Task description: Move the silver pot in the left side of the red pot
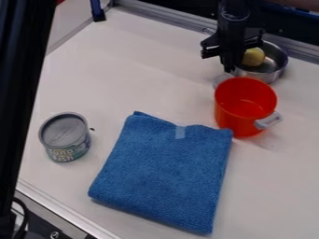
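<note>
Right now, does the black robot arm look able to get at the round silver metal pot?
Probably yes: the black gripper hangs right at the silver pot, on its picture-left side, with nothing visibly blocking there. The red pot with grey handles stands close in front, leaving less room.

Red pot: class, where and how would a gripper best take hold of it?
Probably by the pale handle at the lower right of the red pot in the view, coming down from above on that side. It juts out from the upright pot's wall, giving something narrow to pinch, while the opposite handle sits close to the silver pot.
</note>
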Robot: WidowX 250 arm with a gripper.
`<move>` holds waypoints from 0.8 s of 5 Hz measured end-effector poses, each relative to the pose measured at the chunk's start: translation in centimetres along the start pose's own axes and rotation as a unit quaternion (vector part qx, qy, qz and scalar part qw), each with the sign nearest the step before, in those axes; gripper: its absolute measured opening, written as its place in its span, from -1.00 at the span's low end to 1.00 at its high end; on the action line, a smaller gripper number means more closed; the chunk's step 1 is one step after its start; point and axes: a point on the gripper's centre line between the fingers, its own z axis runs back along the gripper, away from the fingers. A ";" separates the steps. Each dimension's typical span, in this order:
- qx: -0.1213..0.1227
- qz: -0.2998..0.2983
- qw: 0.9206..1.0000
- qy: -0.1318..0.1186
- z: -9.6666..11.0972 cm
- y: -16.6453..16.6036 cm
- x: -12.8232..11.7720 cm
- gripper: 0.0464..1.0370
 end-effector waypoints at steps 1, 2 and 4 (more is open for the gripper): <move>-0.030 0.010 0.999 -0.015 2.3 -0.2 1.2 -0.98; -0.053 0.020 0.998 -0.018 4.7 0.7 1.9 -0.98; -0.058 0.005 0.998 -0.012 8.3 5.4 2.1 -0.98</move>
